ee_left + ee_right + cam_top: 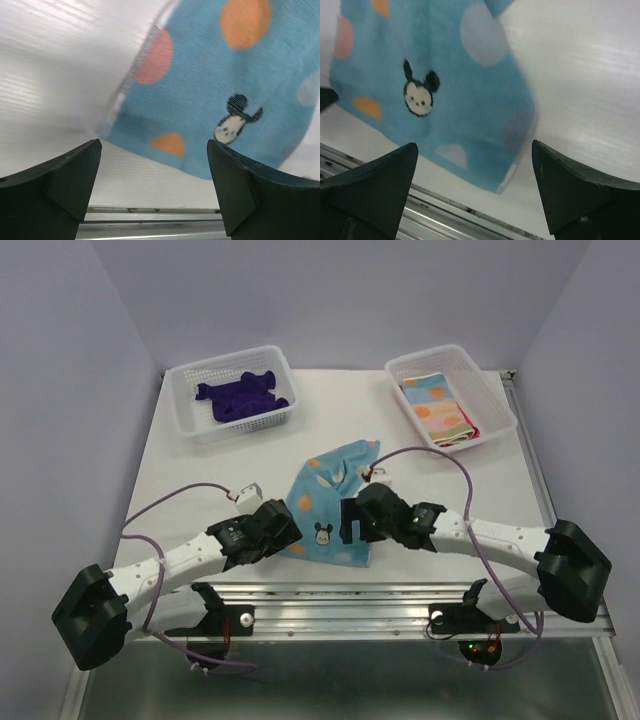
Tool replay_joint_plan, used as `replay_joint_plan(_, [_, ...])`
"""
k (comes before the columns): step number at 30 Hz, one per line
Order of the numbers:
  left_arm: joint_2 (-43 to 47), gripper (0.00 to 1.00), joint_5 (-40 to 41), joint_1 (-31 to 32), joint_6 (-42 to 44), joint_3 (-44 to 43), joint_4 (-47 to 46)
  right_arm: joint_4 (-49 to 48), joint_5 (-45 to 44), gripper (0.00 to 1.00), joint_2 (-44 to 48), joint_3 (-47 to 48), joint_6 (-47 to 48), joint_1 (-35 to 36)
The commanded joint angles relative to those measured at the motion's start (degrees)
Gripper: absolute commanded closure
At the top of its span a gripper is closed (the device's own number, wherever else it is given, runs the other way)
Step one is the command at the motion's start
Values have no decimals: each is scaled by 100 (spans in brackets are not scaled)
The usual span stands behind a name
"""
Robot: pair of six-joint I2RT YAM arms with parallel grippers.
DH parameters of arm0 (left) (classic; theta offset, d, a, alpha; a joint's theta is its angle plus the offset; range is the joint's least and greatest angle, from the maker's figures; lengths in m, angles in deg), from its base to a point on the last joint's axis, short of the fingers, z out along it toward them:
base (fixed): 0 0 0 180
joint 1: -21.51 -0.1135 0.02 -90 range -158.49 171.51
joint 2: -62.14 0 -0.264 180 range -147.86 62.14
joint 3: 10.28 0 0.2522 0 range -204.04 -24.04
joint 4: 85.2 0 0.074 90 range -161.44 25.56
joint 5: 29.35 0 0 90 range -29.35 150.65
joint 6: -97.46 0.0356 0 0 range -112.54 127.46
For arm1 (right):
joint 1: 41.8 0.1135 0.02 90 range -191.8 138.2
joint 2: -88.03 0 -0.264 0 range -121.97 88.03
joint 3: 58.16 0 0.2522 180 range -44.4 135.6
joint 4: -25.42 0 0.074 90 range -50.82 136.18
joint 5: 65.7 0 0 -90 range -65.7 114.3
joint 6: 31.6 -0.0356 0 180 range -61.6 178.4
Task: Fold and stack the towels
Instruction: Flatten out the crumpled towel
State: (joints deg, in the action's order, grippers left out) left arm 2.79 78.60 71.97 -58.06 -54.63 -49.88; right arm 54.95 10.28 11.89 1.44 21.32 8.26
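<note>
White tabletop (200, 480) and pale lilac walls make up your workspace, with an aluminium rail (340, 595) along the near edge.

1. Locate the light blue spotted towel (325, 502). It lies on the table at near centre, crumpled to a point at its far end and spread flat at its near end, cartoon face up.
2. Check the left gripper (154, 150). Its fingers are spread wide with nothing between them, just short of the towel's near-left corner.
3. Check the right gripper (475, 150). Its fingers are also spread wide and hold nothing, just short of the near-right corner.
4. Note the far-left basket (225, 355), which holds a crumpled dark purple towel (243, 395).
5. Note the far-right basket (500, 400), which holds a folded stack (440, 410) of spotted, peach-orange and pink-red towels.
</note>
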Motion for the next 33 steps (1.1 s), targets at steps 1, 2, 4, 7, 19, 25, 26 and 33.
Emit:
replay_joint_plan(1, [187,1,252,-360,-243,228,402,855,-662,0,91,-260,-1327,809])
replay_joint_plan(2, [170,1,218,-561,-190,264,349,962,-759,0,30,-243,-1424,934])
replay_joint_plan(4, [82,1,-63,-712,91,351,103,1321,-969,0,-215,-120,-1669,1214])
replay_joint_plan(7, [-49,1,-187,-792,206,413,-187,1525,-1120,3,-462,-50,-1907,1427])
replay_joint_plan(19, [-182,1,-275,-801,294,387,-117,1437,-970,49,-920,-278,-2207,1585])
replay_joint_plan(25, [-279,1,-600,-800,531,352,-266,1543,-1436,75,-920,-357,-2365,1568])
replay_joint_plan(26, [-279,1,-670,-792,583,352,-354,1526,-1541,79,-920,-366,-2374,1550])
replay_joint_plan(33, [-243,3,-1321,-678,944,449,-601,955,-1138,87,-947,-638,-2137,1182])
